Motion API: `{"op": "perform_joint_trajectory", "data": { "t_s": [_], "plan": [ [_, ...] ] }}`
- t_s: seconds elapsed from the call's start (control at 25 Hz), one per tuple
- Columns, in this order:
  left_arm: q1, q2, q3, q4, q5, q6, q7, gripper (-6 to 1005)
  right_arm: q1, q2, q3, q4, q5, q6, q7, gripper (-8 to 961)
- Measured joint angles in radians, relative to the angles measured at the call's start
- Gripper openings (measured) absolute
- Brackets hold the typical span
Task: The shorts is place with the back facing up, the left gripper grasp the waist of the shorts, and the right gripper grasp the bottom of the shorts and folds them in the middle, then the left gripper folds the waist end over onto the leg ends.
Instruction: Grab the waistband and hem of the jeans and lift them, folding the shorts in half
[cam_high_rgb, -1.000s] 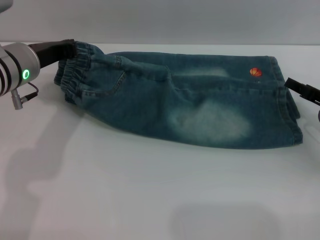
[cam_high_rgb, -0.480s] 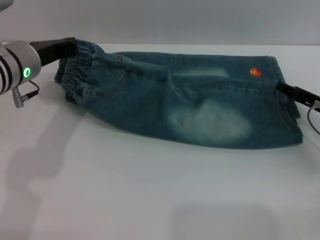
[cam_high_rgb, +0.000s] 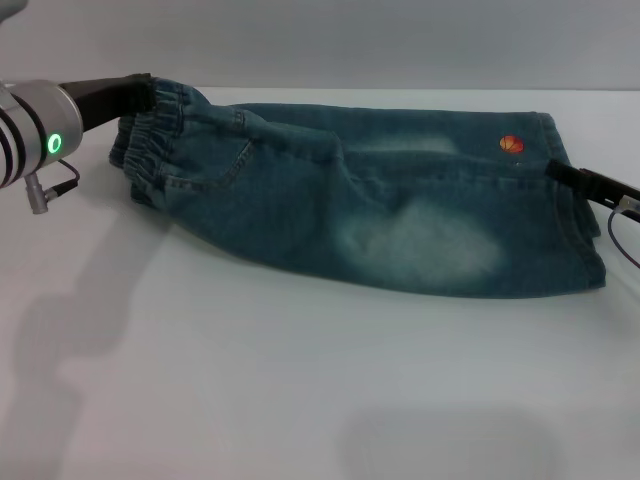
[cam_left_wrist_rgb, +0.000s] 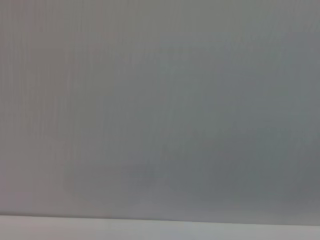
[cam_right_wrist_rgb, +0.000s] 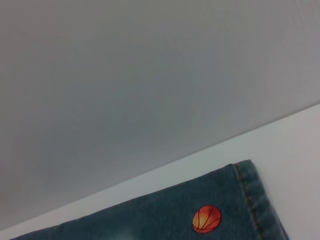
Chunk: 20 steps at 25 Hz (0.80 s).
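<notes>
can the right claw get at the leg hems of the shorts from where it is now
Probably yes. The right claw already sits at the leg hems on the right end of the shorts, with nothing lying between them. Whether it has actually gripped the denim cannot be told.

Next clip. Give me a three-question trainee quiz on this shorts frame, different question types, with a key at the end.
1. True or false: the shorts lie already folded lengthwise, one leg over the other.
2. Multiple choice: the left tool is at which part? A) the ruffled waist B) the leg hems C) the orange ball print
3. Fill in: the right tool reaches the shorts at the ____ end.

Key
1. True: the front leg lies partly over the back one on the white table, with the hems stacked.
2. A
3. hem (leg); whether it has closed on the cloth cannot be told.
</notes>
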Motion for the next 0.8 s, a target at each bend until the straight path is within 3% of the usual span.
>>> {"op": "perform_joint_trajectory", "data": {
  "t_s": [0.8],
  "plan": [
    [-0.021,0.001,-0.001,0.022,0.000,0.004,0.000,67,0.034,-0.006,-0.018,-0.033,0.000,-0.043,0.000,478]
  ]
}}
